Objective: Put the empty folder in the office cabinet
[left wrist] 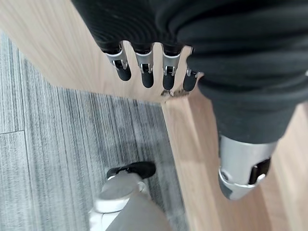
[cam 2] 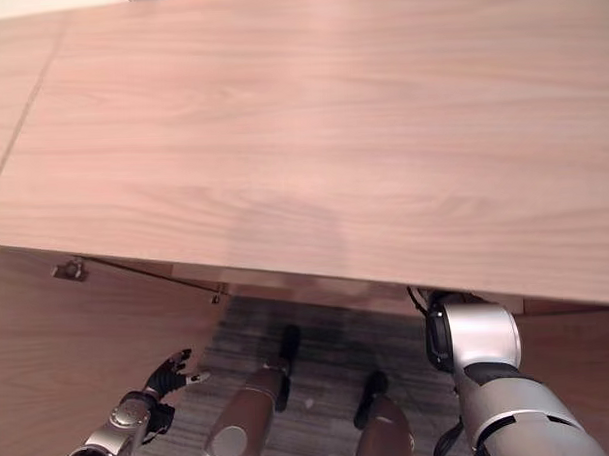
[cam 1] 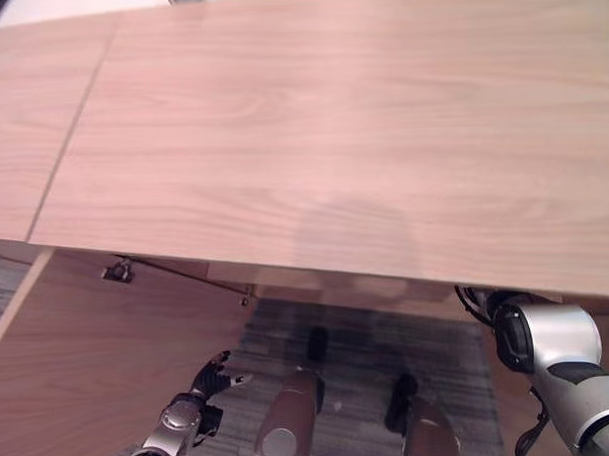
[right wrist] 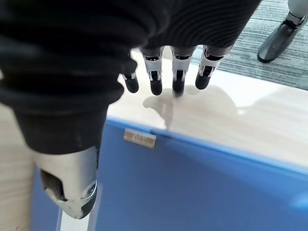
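Looking down from the head camera, you see the broad wooden top of the cabinet [cam 1: 361, 136], with its opened door [cam 1: 80, 376] swung out at the lower left and a small metal hinge [cam 1: 117, 272] under the top's front edge. Your left hand [cam 1: 212, 377] hangs low beside that door over the grey carpet [cam 1: 369, 346]; in its wrist view the fingers [left wrist: 147, 74] point straight out and relaxed, holding nothing, with the wooden panel just past their tips. Your right arm reaches under the top at the right edge. In the right wrist view, the right hand [right wrist: 163, 67] has its fingers extended and loose above a pale wooden shelf [right wrist: 250, 125]. The blue folder [right wrist: 202, 187] lies flat on that shelf, just beside the fingertips, not gripped.
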Motion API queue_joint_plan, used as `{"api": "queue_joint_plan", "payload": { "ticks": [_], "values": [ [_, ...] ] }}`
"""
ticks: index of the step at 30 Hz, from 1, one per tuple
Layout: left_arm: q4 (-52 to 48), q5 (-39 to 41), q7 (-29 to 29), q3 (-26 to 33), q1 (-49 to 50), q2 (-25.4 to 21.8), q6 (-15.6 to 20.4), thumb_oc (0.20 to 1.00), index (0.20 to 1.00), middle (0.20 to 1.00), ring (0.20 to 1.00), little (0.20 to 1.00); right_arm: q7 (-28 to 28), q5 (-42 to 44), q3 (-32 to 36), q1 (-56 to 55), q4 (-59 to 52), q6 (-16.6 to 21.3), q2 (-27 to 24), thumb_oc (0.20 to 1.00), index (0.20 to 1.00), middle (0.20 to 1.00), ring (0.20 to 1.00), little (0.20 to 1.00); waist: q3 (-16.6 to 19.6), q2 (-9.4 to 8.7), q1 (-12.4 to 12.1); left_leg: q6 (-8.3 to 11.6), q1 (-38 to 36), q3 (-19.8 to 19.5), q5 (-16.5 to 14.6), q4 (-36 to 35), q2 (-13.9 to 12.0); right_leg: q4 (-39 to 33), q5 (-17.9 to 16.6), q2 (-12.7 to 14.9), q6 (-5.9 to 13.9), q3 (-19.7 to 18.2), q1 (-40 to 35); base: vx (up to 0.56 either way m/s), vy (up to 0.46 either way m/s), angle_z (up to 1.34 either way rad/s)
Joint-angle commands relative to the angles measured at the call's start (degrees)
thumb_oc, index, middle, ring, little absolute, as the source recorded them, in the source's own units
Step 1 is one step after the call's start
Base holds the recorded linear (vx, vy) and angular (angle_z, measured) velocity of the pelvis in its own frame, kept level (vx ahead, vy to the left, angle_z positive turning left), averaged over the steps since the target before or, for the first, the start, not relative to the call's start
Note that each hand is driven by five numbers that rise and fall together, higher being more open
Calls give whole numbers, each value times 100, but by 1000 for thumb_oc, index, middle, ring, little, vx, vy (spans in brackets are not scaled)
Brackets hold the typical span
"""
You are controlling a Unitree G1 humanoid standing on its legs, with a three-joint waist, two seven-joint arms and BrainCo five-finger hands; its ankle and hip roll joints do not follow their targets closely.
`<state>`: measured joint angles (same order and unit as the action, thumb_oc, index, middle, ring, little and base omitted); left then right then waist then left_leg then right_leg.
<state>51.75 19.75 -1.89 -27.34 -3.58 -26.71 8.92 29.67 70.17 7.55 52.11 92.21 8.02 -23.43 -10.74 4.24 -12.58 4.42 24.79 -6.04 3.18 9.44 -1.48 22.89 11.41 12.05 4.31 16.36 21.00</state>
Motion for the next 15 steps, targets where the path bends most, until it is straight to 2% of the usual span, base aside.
{"api": "queue_joint_plan", "payload": {
  "ticks": [1,8,15],
  "values": [
    [185,-13,60,129,-87,86,30,1000,1000,1000,1000,1000,-86,-300,289,-92,-70,-6,-174,1000,1000,1000,1000,1000,-157,61,-143,270,-351,-327,-107,-523,-265,-393,-298,80,466,97,-553,56,-10,10],
    [392,-12,87,190,-67,198,9,1000,1000,1000,1000,1000,-183,-274,362,-199,-76,-6,-120,1000,1000,1000,1000,1000,-41,80,-197,300,-601,-377,-11,-827,-312,-546,-338,91,502,194,-740,22,-2,7],
    [762,-48,38,219,-195,286,31,1000,1000,1000,1000,1000,-276,-28,259,341,-49,100,-254,1000,1000,1000,1000,1000,-15,90,-193,318,-545,-356,75,-933,-316,-492,-337,100,506,126,-591,-2,2,0]
  ]
}}
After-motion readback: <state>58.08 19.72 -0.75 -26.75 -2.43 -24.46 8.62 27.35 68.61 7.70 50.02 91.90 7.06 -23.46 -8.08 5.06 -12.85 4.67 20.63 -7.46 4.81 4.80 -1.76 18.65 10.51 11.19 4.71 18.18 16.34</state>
